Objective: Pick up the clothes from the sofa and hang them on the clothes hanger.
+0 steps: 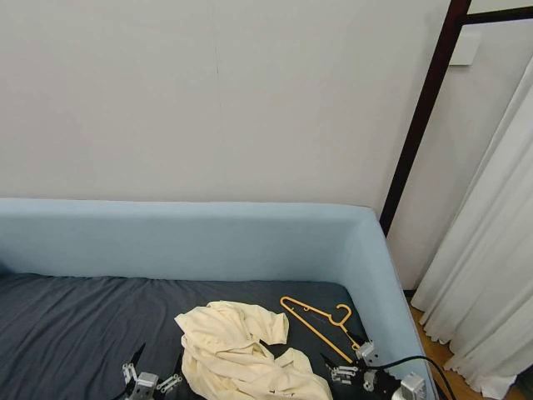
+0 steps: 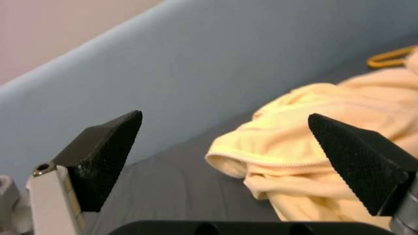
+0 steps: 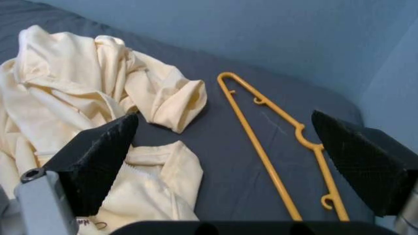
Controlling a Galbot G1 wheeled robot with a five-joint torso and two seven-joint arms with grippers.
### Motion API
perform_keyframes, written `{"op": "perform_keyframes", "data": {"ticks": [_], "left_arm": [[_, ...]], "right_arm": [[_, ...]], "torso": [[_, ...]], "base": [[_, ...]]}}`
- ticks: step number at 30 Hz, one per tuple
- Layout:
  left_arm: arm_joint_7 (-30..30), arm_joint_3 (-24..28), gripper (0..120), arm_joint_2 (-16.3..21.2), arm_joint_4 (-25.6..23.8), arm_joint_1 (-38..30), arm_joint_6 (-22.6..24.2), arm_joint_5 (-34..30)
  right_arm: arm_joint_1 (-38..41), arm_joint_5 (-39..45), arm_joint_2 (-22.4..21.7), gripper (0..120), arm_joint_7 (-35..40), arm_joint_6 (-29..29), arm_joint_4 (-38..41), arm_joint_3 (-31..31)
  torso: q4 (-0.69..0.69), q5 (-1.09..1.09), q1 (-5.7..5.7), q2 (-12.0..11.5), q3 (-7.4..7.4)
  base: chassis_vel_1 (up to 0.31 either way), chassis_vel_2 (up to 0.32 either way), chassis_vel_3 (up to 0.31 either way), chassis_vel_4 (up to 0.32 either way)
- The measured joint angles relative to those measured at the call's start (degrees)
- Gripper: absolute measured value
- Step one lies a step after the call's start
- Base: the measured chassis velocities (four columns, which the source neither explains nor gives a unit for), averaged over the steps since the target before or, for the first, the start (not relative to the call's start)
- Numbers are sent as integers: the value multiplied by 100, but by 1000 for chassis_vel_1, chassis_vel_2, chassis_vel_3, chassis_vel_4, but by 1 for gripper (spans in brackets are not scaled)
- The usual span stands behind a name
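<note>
A crumpled cream garment (image 1: 237, 350) lies on the dark seat of the light blue sofa (image 1: 191, 242). Just to its right, flat on the seat, lies an orange plastic hanger (image 1: 319, 320). My left gripper (image 1: 158, 364) hovers open at the garment's left edge, and the left wrist view shows the cloth (image 2: 313, 132) ahead of its spread fingers (image 2: 104, 152). My right gripper (image 1: 341, 354) is open too, low over the seat just in front of the hanger. The right wrist view has the hanger (image 3: 274, 142) and the garment (image 3: 78, 98) between its fingers (image 3: 356, 156), untouched.
The sofa's right armrest (image 1: 379, 283) rises close beside the hanger. Right of it, a dark upright pole (image 1: 420, 117) stands against the wall, and a white curtain (image 1: 491, 275) hangs down to the wooden floor. Left of the garment the dark seat cushion (image 1: 67, 333) is bare.
</note>
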Motion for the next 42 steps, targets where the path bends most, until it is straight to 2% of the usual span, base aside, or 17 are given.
{"op": "perform_keyframes", "data": {"ticks": [1, 2, 3, 4, 5, 9, 10, 15, 20, 25, 34, 39, 42], "left_arm": [[154, 136, 100, 246, 104, -129, -42, -58], [381, 497, 100, 575, 349, -430, -144, -121], [494, 701, 100, 684, 477, -568, -231, -93], [592, 909, 100, 765, 599, -694, -310, -34], [592, 909, 100, 765, 599, -694, -310, -34], [718, 1743, 100, 904, 1061, -1230, -441, 316], [718, 1743, 100, 904, 1061, -1230, -441, 316], [258, 2157, 100, 639, 1703, -1816, -471, 1023], [-66, 2334, 100, 343, 2052, -2197, -494, 1414], [-170, 2464, 100, 96, 2299, -2454, -501, 1552], [-192, 2554, 97, -98, 2531, -2628, -486, 1597], [-199, 2574, 92, -158, 2664, -2649, -470, 1617], [-215, 2582, 81, -198, 2725, -2650, -469, 1632]], "right_arm": [[14, 23, 54, 100, 85, -104, 42, -20], [-20, -6, 146, 100, 147, -174, 86, -21], [-35, -15, 197, 100, 179, -209, 99, -21], [-38, -29, 257, 100, 201, -244, 101, -21], [-38, -29, 257, 100, 201, -244, 101, -21], [-124, -150, 439, 100, 167, -241, 72, 25], [-124, -150, 439, 100, 167, -241, 72, 25], [-288, -309, 595, 100, 69, -89, -14, 129], [-368, -426, 670, 100, -15, 30, -115, 164], [-434, -512, 741, 100, -56, 119, -190, 172], [-391, -513, 714, 100, -77, 183, -247, 175], [-315, -460, 661, 100, -76, 185, -278, 174], [-266, -426, 653, 100, -76, 185, -285, 163]], "torso": [[3, 1, 0, 0, 0], [2, -1, 1, 0, 0], [-1, 0, 0, 0, 0], [-1, 0, 1, 0, 0], [-1, 0, 1, 0, 0], [3, 0, 1, 0, 0], [3, 0, 1, 0, 0], [2, 0, 0, 0, 0], [1, 1, 1, -1, 1], [1, 1, 1, 0, 0], [1, 1, 1, 0, 0], [2, 1, 0, 0, 0], [2, 1, 1, 0, 0]], "base": [[0, 0, 0, 0], [0, 0, 0, 0], [0, 0, 0, 0], [0, 0, 0, 0], [0, 0, 0, 0], [0, 0, 0, 0], [0, 0, 0, 0], [0, 0, 0, 0], [0, 0, 0, 0], [0, 0, 0, 0], [0, 0, 0, 0], [0, 0, 0, 0], [0, 0, 0, 0]]}}
